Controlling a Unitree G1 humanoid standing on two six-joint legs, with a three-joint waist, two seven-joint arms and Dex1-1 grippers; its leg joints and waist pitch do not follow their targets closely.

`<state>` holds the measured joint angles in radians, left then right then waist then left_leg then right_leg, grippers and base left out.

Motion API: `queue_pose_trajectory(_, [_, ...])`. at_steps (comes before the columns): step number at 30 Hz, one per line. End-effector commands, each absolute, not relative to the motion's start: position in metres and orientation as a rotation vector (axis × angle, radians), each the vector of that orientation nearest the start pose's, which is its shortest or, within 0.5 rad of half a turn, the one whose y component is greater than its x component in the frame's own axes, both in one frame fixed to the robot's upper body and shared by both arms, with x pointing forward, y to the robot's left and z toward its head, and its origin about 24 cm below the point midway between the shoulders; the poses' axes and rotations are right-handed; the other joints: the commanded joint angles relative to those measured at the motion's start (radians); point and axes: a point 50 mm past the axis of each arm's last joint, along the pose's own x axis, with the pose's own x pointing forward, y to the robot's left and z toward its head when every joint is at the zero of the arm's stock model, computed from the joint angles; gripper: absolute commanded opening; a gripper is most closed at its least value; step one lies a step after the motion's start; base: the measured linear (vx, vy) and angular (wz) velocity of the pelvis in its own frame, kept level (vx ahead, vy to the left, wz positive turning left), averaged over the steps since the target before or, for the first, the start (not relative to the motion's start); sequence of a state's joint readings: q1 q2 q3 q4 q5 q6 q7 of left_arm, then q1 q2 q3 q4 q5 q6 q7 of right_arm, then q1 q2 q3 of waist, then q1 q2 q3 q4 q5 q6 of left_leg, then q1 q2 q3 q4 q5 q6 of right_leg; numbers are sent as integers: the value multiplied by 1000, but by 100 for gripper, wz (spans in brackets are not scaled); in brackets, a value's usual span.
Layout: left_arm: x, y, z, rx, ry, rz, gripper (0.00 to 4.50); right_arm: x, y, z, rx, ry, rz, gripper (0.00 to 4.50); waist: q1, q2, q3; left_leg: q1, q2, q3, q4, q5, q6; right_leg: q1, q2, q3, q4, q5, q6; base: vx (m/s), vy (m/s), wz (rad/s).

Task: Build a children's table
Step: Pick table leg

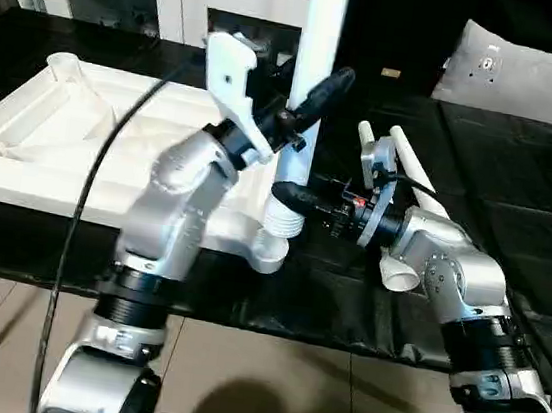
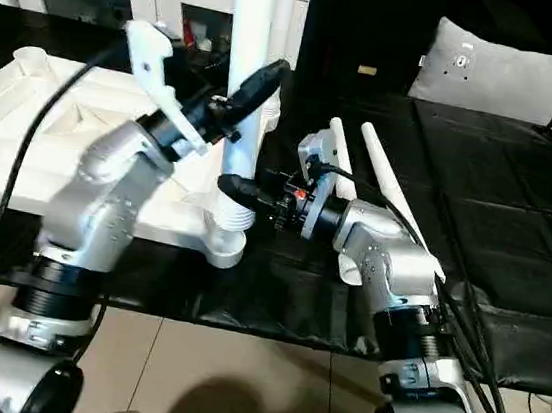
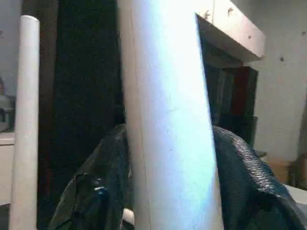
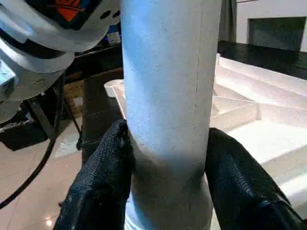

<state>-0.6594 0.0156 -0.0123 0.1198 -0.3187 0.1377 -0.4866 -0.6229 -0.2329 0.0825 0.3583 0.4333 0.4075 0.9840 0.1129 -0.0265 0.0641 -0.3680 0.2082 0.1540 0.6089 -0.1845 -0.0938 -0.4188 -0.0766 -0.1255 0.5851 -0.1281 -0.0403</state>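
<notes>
Leg (image 1: 316,60), a smooth, stiff, likely light plastic tube, stands upright with its threaded end at the table top's (image 1: 84,133) corner socket (image 1: 268,251), left claw (image 1: 302,119) clamped mid-shaft and right claw (image 1: 292,196) low, the steadier hold.

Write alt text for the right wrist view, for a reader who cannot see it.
The right gripper clamps its two black fingers around an upright white table leg near its lower end. Behind the leg lies the white table top, ribbed underside up, with the left arm at the upper corner.
</notes>
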Motion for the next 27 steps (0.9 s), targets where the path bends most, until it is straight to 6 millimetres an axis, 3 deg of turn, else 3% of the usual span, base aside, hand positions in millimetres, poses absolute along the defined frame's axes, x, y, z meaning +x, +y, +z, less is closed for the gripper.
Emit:
queue_pose_trajectory(1, [336, 72, 187, -153, -365, -720, 211, 331, -98, 131, 178, 52, 1216, 187, 1, -7, -86, 0, 15, 7, -64, -144, 44, 67, -65, 45, -82, -436, -22, 0, 0, 0])
queue_pose_trajectory(12, [343, 75, 187, -249, -323, -665, 181, 337, -103, 129, 180, 75, 1148, 187, -3, -2, -85, 1, 15, 6, -65, -161, 43, 67, -64, 42, -84, -442, -34, 0, 0, 0])
queue_pose_trajectory(14, [344, 77, 187, -274, -305, -674, 180, 336, -105, 130, 204, 84, 1170, 242, -3, -2, -86, 1, 17, 5, -65, -156, 46, 69, -64, 44, -79, -416, -47, 0, 0, 0])
queue_pose_trajectory(17, [346, 81, 188, -323, -280, -703, 180, 333, -110, 135, 245, 86, 1224, 265, -1, -2, -87, -1, 16, 6, -64, -149, 53, 72, -64, 45, -74, -390, -63, 0, 0, 0])
queue_pose_trajectory(21, [347, 84, 190, -341, -271, -728, 180, 329, -118, 139, 276, 98, 1276, 291, 2, -4, -85, 1, 14, 6, -64, -147, 63, 72, -61, 44, -78, -401, -51, 0, 0, 0])
queue_pose_trajectory(27, [337, 76, 199, -280, -319, -894, 179, 330, -125, 141, 211, 134, 1296, 333, 3, -5, -86, 2, 17, 6, -64, -135, 56, 69, -66, 45, -77, -411, -58, 0, 0, 0])
